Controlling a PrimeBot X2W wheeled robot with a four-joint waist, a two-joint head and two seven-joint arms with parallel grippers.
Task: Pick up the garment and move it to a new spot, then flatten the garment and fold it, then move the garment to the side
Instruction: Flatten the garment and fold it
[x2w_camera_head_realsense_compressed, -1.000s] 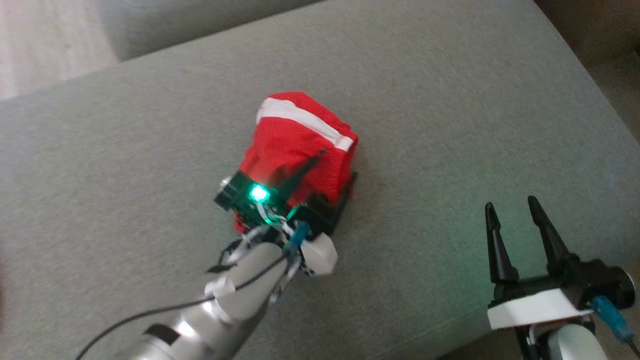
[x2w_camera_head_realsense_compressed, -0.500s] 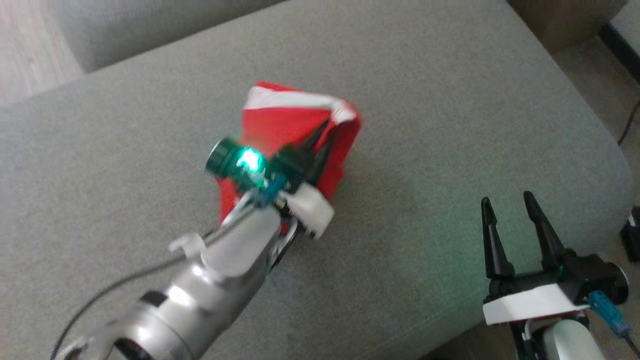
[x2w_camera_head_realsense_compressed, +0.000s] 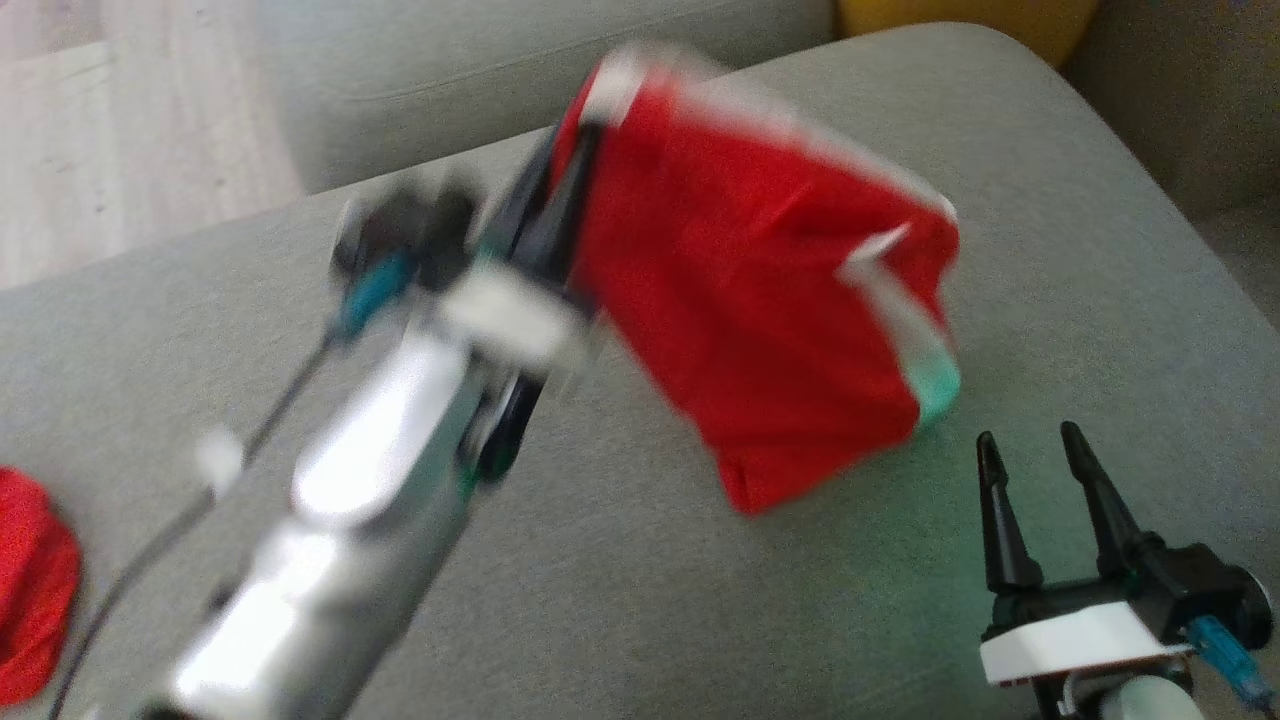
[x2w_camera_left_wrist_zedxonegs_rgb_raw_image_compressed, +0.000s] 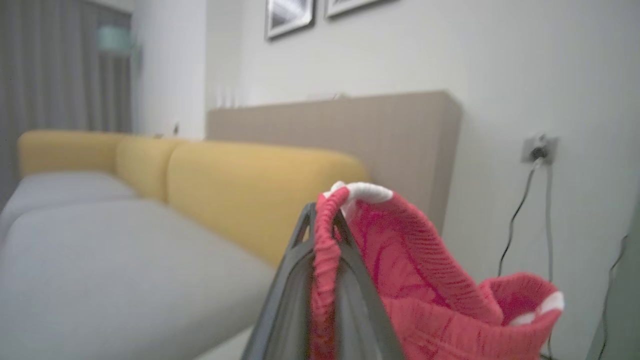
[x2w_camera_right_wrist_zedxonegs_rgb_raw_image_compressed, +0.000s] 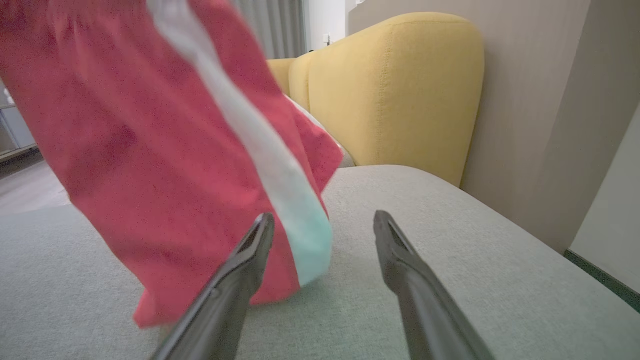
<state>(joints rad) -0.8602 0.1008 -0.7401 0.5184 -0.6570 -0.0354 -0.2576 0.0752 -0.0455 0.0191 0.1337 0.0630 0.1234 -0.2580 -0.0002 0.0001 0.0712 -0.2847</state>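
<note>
The left tool (x2w_camera_head_realsense_compressed: 578, 160) is clamped shut on the red fabric garment with white stripes (x2w_camera_head_realsense_compressed: 760, 330). Its two dark fingers pinch a gathered, ribbed edge of the cloth beside a white-trimmed corner. In the left wrist view that edge runs straight up between the fingertips (x2w_camera_left_wrist_zedxonegs_rgb_raw_image_compressed: 306, 225). From this grip the garment hangs down and away on the tool's right side, spread as a broad sheet that reaches toward the right tool (x2w_camera_head_realsense_compressed: 1030, 445). Its lowest corner sits low over the grey fabric sofa cushion (x2w_camera_head_realsense_compressed: 1050, 250). Whether it touches the cushion cannot be told, as the head view is blurred around the left arm.

The right tool is open, its fingers well apart with nothing between them, resting over the near edge of the cushion. In the right wrist view the garment's white stripe, tinged green at its lower end, hangs just beyond the finger on that view's left. A yellow padded backrest (x2w_camera_right_wrist_zedxonegs_rgb_raw_image_compressed: 400, 85) stands ahead of this tool.

A second red cloth bundle (x2w_camera_head_realsense_compressed: 30, 590) lies on the cushion, well off to the left tool's left. Pale wooden floor (x2w_camera_head_realsense_compressed: 120, 140) shows past the cushion on that same side.
</note>
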